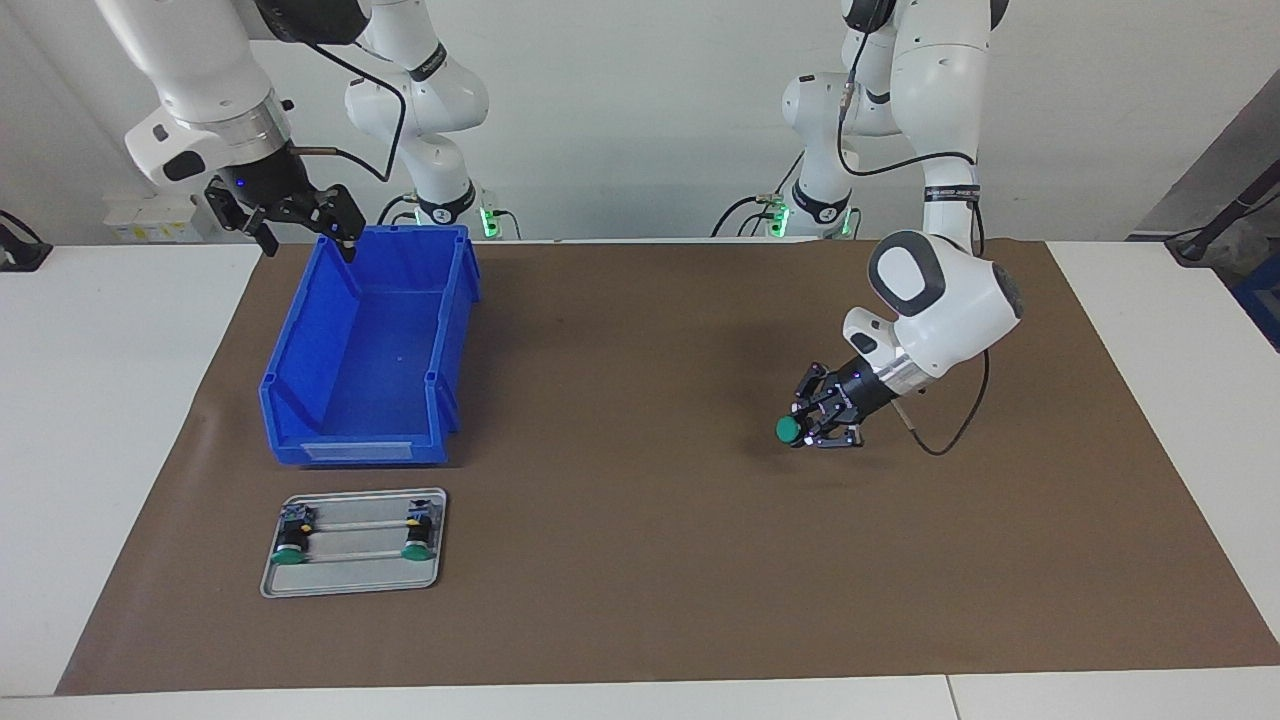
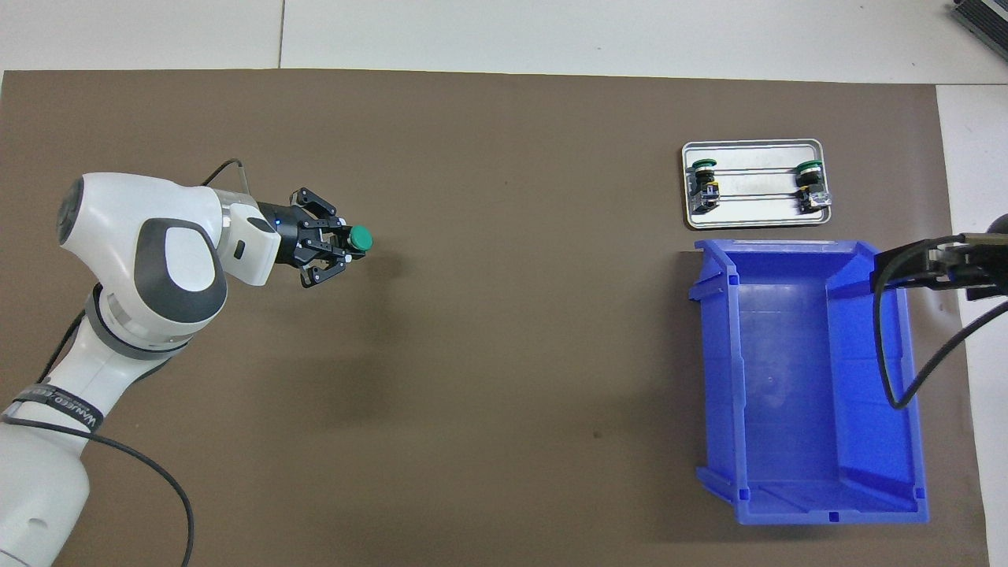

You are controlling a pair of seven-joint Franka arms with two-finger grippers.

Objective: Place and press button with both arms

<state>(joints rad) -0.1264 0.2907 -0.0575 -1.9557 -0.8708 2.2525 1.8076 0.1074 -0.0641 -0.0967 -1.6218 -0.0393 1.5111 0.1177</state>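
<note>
You see the left gripper (image 2: 340, 246) at nine o'clock, clamped on a green-capped button (image 2: 361, 237) over the brown surface (image 2: 504, 315). At two o'clock a metal tray (image 2: 752, 223) carries two more buttons. Just beside it, at four o'clock, sits a blue bin (image 2: 803, 386), the right gripper (image 2: 890, 272) over its rim.

A white table (image 1: 120, 420) carries a brown mat (image 1: 640, 560) that covers most of its top, leaving white strips at both ends and along the edge farthest from the robots. On the mat, toward the right arm's end, lies a blue bin (image 1: 375, 350). Just beside it, farther from the robots, lies a small metal tray (image 1: 352, 583).
</note>
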